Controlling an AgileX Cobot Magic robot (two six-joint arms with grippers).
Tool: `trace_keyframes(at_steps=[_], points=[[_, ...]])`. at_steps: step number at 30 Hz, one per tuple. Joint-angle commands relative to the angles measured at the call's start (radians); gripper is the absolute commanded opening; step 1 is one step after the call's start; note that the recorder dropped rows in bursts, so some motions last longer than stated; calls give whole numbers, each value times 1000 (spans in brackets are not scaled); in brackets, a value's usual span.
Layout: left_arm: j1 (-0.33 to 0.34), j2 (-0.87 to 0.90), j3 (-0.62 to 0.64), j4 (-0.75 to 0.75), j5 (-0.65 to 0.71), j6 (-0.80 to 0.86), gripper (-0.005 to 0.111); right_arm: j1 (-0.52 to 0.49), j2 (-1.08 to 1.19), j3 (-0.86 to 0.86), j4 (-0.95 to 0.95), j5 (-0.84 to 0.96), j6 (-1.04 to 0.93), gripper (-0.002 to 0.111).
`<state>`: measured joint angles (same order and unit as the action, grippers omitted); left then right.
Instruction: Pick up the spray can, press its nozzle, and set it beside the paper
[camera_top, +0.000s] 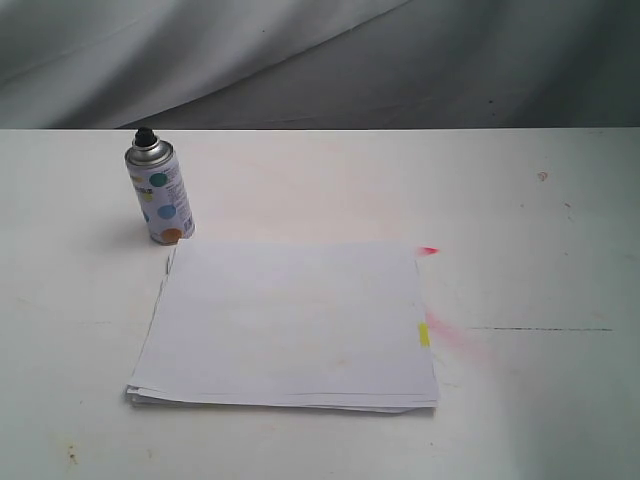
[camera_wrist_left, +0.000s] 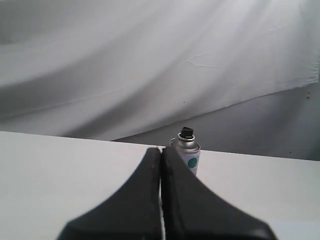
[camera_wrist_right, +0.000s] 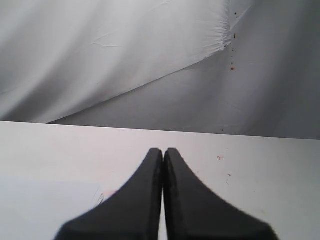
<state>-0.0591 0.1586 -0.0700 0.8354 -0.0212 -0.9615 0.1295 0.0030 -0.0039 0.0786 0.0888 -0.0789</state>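
The spray can (camera_top: 159, 193) stands upright on the white table (camera_top: 540, 260), just beyond the far left corner of the paper (camera_top: 290, 322). Its black nozzle (camera_top: 146, 134) tops the silver dome. The paper stack lies flat with a small yellow mark (camera_top: 424, 335) at its right edge. Neither gripper shows in the exterior view. In the left wrist view my left gripper (camera_wrist_left: 161, 150) is shut and empty, with the spray can (camera_wrist_left: 191, 154) and nozzle (camera_wrist_left: 187, 132) some way beyond its tips. My right gripper (camera_wrist_right: 163, 151) is shut and empty above the table, a corner of the paper (camera_wrist_right: 45, 200) beside it.
A red and pink spray stain (camera_top: 452, 332) marks the table right of the paper, with a red spot (camera_top: 429, 250) at the paper's far right corner. A grey cloth backdrop (camera_top: 320, 60) hangs behind the table's far edge.
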Motion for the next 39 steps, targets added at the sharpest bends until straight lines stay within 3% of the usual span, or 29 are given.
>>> trace_keyframes(at_steps=[1,23,27,32,39], points=[[-2,-2,6,-399,21,399,0,-2,-3,4,-8,4,1,0],[-2,-2,70,-393,47,391,0,-2,-3,4,-8,4,3,0],[-2,-2,70,-556,65,517,0,-2,-3,4,-8,4,3,0],[-2,-2,70,-842,124,857,0,-2,-3,4,-8,4,3,0],[-2,-2,70,-872,183,884,0,-2,-3,4,-8,4,3,0]])
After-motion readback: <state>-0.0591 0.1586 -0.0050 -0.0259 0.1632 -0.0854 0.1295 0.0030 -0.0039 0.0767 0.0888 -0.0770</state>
